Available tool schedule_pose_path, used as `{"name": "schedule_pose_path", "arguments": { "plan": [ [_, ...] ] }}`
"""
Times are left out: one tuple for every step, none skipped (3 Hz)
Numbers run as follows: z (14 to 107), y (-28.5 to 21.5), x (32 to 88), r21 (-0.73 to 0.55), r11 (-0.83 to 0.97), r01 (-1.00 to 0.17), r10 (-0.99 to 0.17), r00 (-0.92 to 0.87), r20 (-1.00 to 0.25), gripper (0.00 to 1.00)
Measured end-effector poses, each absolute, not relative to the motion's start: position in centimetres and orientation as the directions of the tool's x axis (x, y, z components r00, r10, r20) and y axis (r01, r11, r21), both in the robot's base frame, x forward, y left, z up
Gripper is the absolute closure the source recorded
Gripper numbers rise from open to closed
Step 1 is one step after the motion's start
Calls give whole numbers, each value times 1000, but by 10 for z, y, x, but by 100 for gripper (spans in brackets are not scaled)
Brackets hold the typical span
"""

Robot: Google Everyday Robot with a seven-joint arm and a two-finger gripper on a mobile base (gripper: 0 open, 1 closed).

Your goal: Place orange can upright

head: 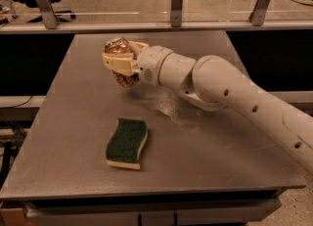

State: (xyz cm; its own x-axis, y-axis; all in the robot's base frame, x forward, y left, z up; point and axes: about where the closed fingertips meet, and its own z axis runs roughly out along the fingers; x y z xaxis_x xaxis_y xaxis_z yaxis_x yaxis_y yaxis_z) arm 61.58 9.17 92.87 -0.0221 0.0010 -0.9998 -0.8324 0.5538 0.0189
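My gripper [119,62] is over the far middle of the grey table [73,122], at the end of the white arm that reaches in from the right. It is shut on the orange can [119,49], a shiny copper-coloured can held between the cream fingers [117,64]. The can's top shows above the fingers and its lower part [125,79] shows below them. The can stands roughly upright in the grip. Its base is held clear of the table.
A green and yellow sponge [127,143] lies on the table in front of the gripper. The arm's elbow [205,85] hangs over the table's right half. A rail with metal posts [177,2] runs behind the table's far edge.
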Motion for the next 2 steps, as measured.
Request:
{"name": "schedule_pose_path", "arguments": {
  "plan": [
    [919,84,604,49,585,-810,17,-48,-999,100],
    [907,75,593,61,608,-792,42,-44,-998,100]
  ]
}}
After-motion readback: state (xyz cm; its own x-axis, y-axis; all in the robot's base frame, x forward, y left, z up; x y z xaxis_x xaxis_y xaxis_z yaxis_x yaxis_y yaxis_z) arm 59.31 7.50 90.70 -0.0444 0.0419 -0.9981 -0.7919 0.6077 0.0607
